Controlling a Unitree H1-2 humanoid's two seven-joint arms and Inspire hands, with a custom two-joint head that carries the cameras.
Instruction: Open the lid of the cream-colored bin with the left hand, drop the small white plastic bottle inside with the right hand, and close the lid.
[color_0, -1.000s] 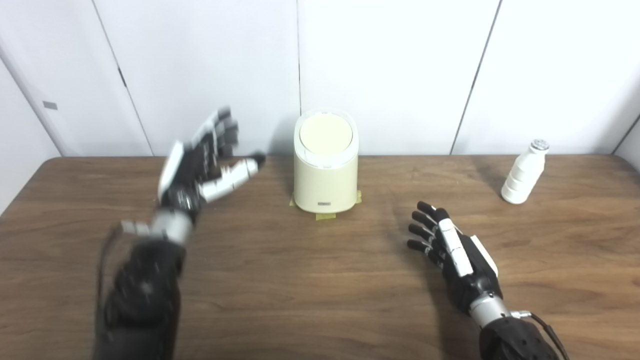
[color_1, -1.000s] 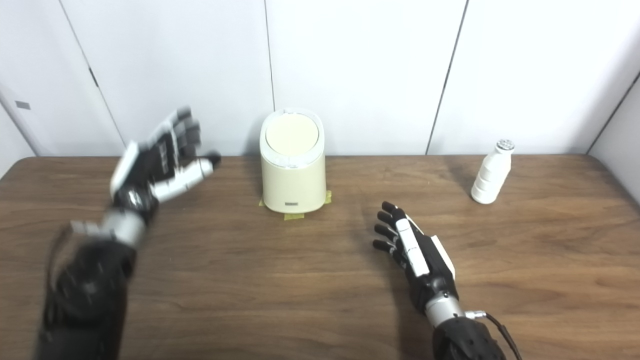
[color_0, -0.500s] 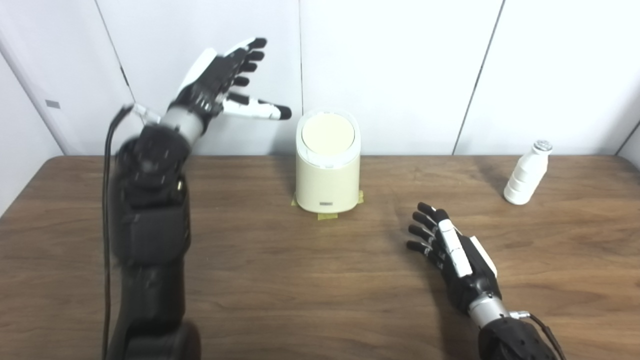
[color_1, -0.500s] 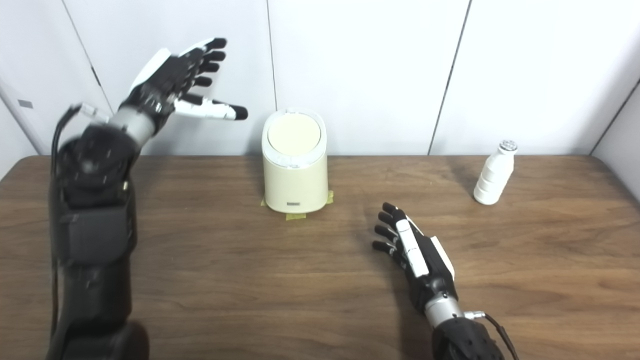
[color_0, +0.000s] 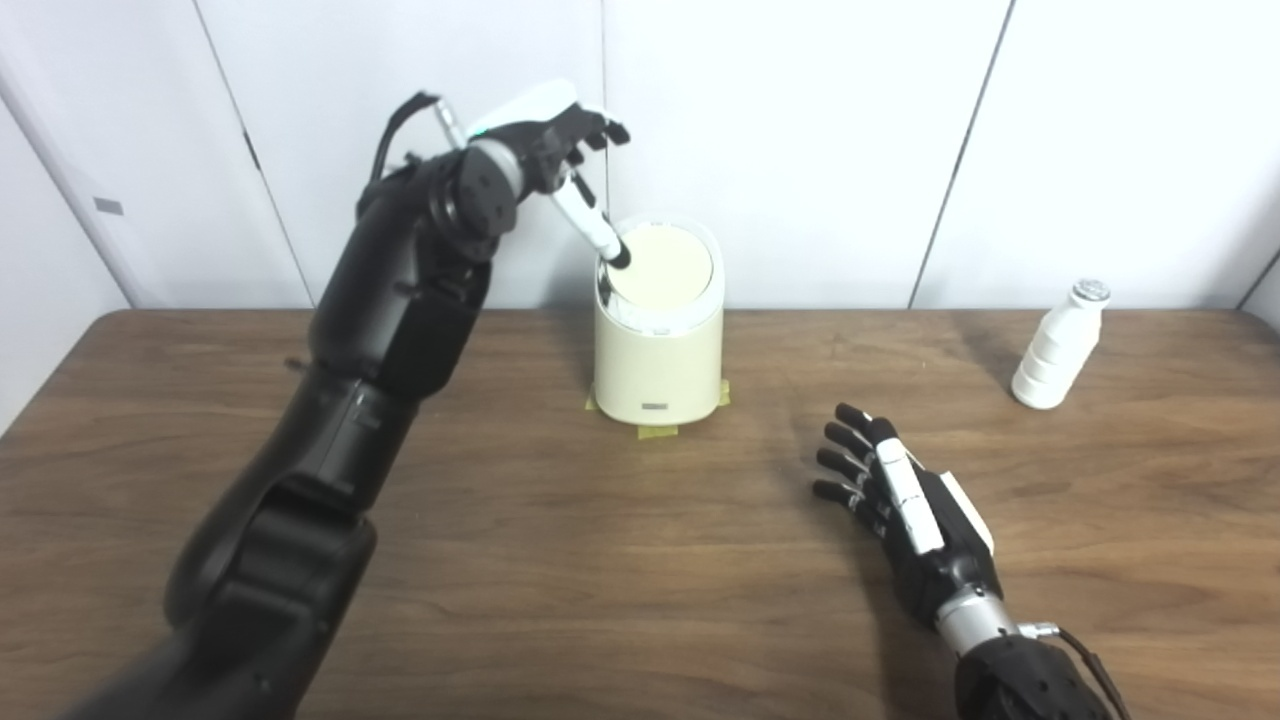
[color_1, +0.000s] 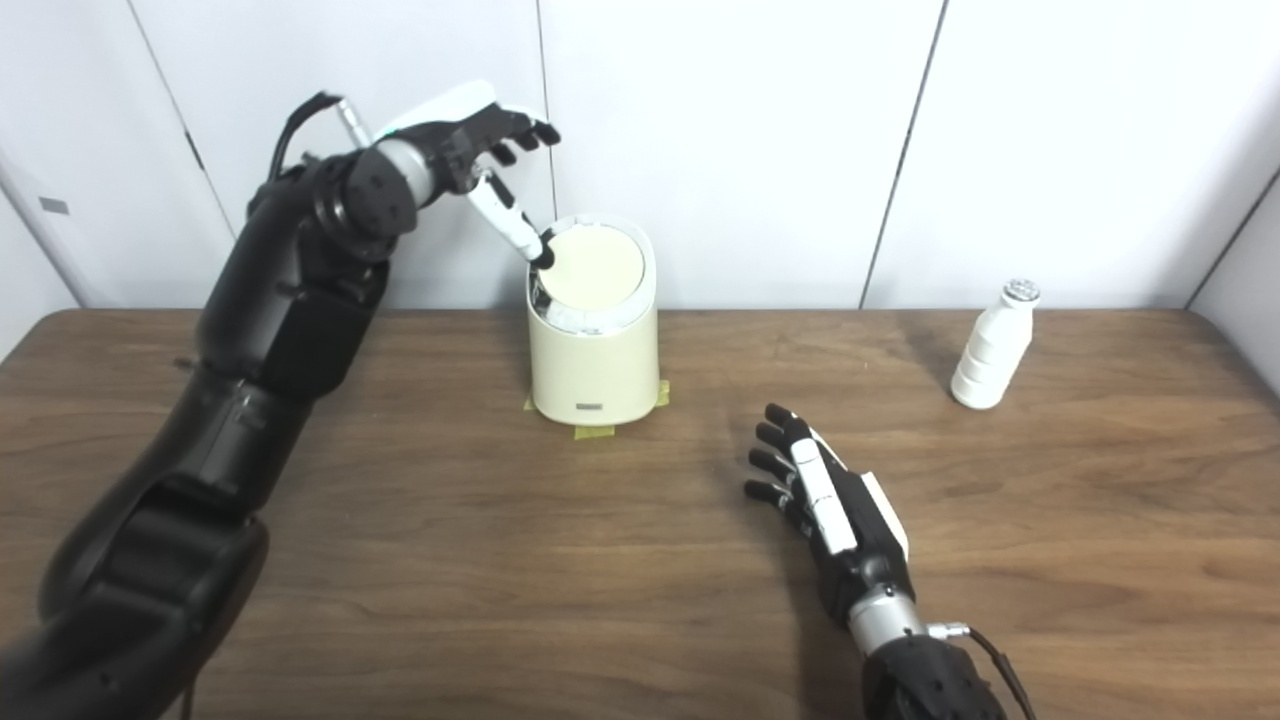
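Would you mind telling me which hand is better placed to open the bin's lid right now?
The left hand. It is raised above the cream-colored bin, with one finger reaching down to the near-left edge of the closed lid. The right hand is held open above the table, well short of the bin.

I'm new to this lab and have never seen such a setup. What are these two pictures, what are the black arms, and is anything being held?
Both pictures come from two cameras side by side on a humanoid robot's head, so they show one scene from slightly different spots. The black arms are the robot's own. Its left hand is raised over the cream-colored cylindrical bin, with the tip of one of its fingers at the edge of the round lid, which looks shut. The right hand is held open above the brown wooden table. A small white plastic bottle stands far right, untouched. Nothing is held.
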